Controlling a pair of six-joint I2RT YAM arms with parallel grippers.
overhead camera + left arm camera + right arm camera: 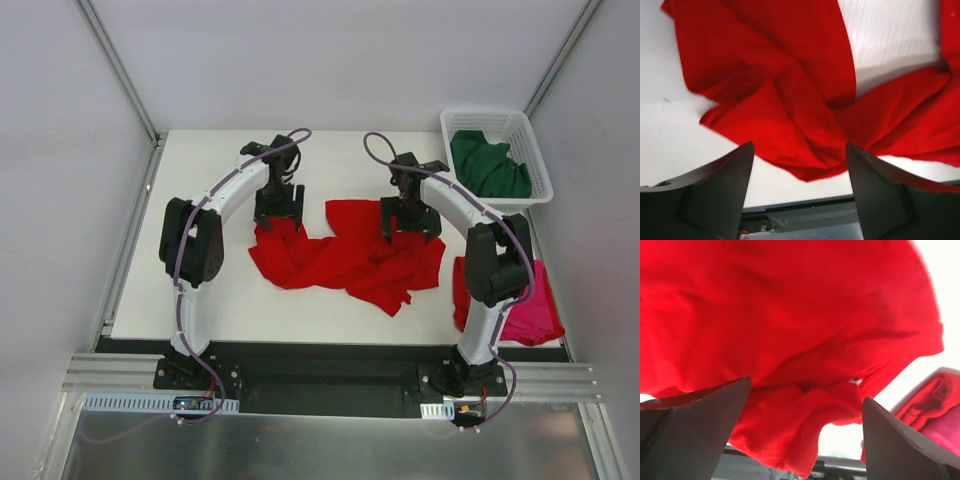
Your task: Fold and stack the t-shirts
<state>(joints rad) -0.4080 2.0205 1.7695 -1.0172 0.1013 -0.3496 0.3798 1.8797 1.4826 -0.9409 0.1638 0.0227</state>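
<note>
One red t-shirt point(350, 260) lies crumpled in the middle of the table point(200, 290), under both grippers. The left gripper point(278, 212) and right gripper point(410, 225) each have two fingers spread apart, clamping nothing. One green t-shirt point(488, 165) sits in the one basket point(535, 150). One pink t-shirt point(535, 312), with red cloth point(460, 295) beside it, lies at the table's right edge.

The top external camera looked down from high behind the two arms' black bases point(190, 372), at the bottom of its frame, and took in the whole flat white table point(200, 300) from afar. The left wrist camera looked past the left gripper point(799, 146), close over the crumpled bright red cotton t-shirt point(790, 100). The right wrist camera, behind the right gripper point(806, 390), sat nearer still, with a magenta-pink cotton shirt point(945, 435) at the lower right. All three views shared the red shirt.
</note>
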